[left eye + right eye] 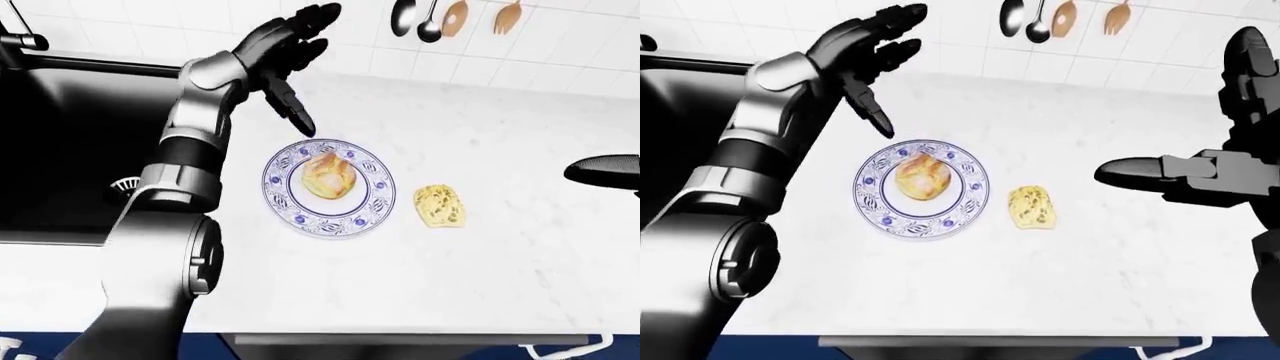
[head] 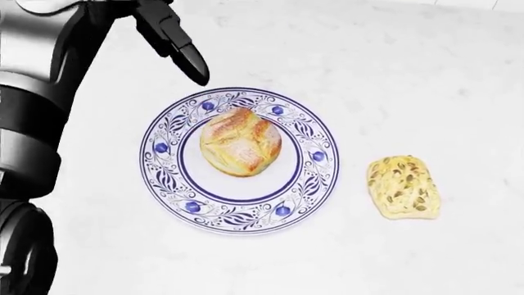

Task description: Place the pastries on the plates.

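The round pastry [image 2: 240, 142] sits in the middle of the blue-patterned plate [image 2: 315, 178], and the left hand [image 1: 287, 46] hangs above the plate's upper-left rim with fingers spread wide and empty. The seeded pastry [image 2: 403, 187] lies bare on the counter [image 2: 426, 80] just right of the plate, so the next grasp should close gently on its sides. The right-eye view best shows the right hand [image 1: 1200, 169], open and empty; no second plate shows.

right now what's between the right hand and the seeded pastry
Nothing: bare counter separates the right hand from the seeded pastry, clearest in the right-eye view.
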### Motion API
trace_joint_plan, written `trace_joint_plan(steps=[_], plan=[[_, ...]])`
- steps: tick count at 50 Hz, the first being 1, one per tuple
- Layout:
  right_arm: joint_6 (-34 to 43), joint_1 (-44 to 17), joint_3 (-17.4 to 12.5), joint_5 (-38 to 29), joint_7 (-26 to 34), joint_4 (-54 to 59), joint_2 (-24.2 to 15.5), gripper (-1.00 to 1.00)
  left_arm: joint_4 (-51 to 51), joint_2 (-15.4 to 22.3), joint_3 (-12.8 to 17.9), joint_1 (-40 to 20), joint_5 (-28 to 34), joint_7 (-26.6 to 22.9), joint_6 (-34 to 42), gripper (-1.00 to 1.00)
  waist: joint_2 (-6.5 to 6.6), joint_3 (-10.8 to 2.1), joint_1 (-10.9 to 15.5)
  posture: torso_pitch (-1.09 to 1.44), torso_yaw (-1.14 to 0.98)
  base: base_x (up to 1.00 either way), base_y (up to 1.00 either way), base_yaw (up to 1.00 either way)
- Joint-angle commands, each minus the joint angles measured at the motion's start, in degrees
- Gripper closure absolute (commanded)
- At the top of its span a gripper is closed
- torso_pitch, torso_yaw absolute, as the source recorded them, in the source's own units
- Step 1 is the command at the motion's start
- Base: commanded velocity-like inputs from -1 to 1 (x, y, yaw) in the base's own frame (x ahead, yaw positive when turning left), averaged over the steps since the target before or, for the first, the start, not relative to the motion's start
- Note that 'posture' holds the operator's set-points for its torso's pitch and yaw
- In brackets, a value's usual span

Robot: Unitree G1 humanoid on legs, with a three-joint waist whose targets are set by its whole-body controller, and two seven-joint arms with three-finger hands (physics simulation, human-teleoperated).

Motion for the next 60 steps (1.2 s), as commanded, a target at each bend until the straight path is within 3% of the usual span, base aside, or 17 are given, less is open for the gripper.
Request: trace_joint_plan(steps=[1, 4, 9, 13, 16, 20, 23, 26, 33, 38, 44, 50, 60], plan=[[-0.9, -1.3, -1.7, 0.2, -0.5, 0.4, -2.2, -1.0, -2.6, 1.2, 0.9, -4.1, -2.3, 4.9, 1.6, -1.0, -0.08, -1.76, 0.0, 0.0, 0.0, 0.0, 0.0, 0.0], [-0.7, -2.0, -1.6, 0.9, -1.1, 1.5, -3.8, -1.0, -2.4, 2.8, 1.1, -6.6, -2.7, 9.3, 3.6, -1.0, 0.03, -1.5, 0.0, 0.0, 0.0, 0.0, 0.0, 0.0], [1.0, -5.2, 1.2, 1.2, -1.1, 5.3, -8.0, -1.0, -5.0, 4.9, 2.1, -8.3, -4.5, 16.1, 10.3, -1.0, 0.22, -1.49, -0.1, 0.0, 0.0, 0.0, 0.0, 0.0], [2.6, -9.2, 6.0, -0.6, 1.7, 10.3, -12.3, -1.0, -14.4, 6.1, 1.6, -5.0, -5.1, 20.3, 16.3, -1.0, 0.46, -1.34, -0.4, 0.0, 0.0, 0.0, 0.0, 0.0], [3.9, -13.6, 11.1, -2.8, 5.1, 14.6, -15.3, -1.0, -26.0, 7.3, 2.0, -2.9, -5.9, 23.3, 27.0, -1.0, 0.6, -1.29, -0.6, 0.0, 0.0, 0.0, 0.0, 0.0], [5.9, -21.1, 18.8, -7.2, 9.6, 20.1, -15.6, -1.0, -34.1, 8.6, 2.9, -1.5, -8.0, 25.4, 35.5, -1.0, 0.72, -1.12, -0.9, 0.0, 0.0, 0.0, 0.0, 0.0], [8.2, -23.6, 20.9, -12.2, 14.5, 21.7, -14.0, -1.0, -36.7, 9.5, 2.8, -1.3, -8.4, 26.4, 40.2, -1.0, 0.85, -1.01, -1.0, 0.0, 0.0, 0.0, 0.0, 0.0], [8.2, -26.8, 24.7, -19.8, 22.7, 25.5, -13.5, -1.0, -38.9, 10.6, 2.9, -2.1, -8.7, 27.5, 43.4, -1.0, 1.04, -1.1, -0.8, 0.0, 0.0, 0.0, 0.0, 0.0], [2.5, -32.8, 34.7, -42.6, 47.5, 35.7, -7.2, -1.0, -36.8, 11.1, 2.6, -3.3, -8.4, 28.5, 43.2, -1.0, 1.72, -1.22, -0.9, 0.0, 0.0, 0.0, 0.0, 0.0], [-0.7, -33.4, 36.0, -56.7, 60.8, 39.4, 0.0, -1.0, -36.2, 11.3, 2.9, -3.5, -8.8, 28.9, 42.6, -1.0, 2.38, -1.49, -1.0, 0.0, 0.0, 0.0, 0.0, 0.0], [-17.4, -35.1, 34.5, -69.9, 71.5, 54.9, 8.4, -1.0, -35.3, 11.2, 2.6, -3.3, -8.9, 29.2, 41.6, -1.0, 3.52, -1.84, -1.5, 0.0, 0.0, 0.0, 0.0, 0.0], [-28.5, -35.7, 30.1, -71.5, 76.4, 61.7, 12.6, -1.0, -33.5, 11.3, 2.4, -3.7, -8.4, 29.5, 40.2, -1.0, 4.36, -2.28, -1.7, 0.0, 0.0, 0.0, 0.0, 0.0], [-37.6, -31.0, 29.9, -71.0, 81.4, 61.2, 14.9, -1.0, -32.6, 11.0, 2.5, -4.1, -8.1, 29.6, 39.9, -1.0, 4.66, -2.48, -2.3, 0.0, 0.0, 0.0, 0.0, 0.0]])
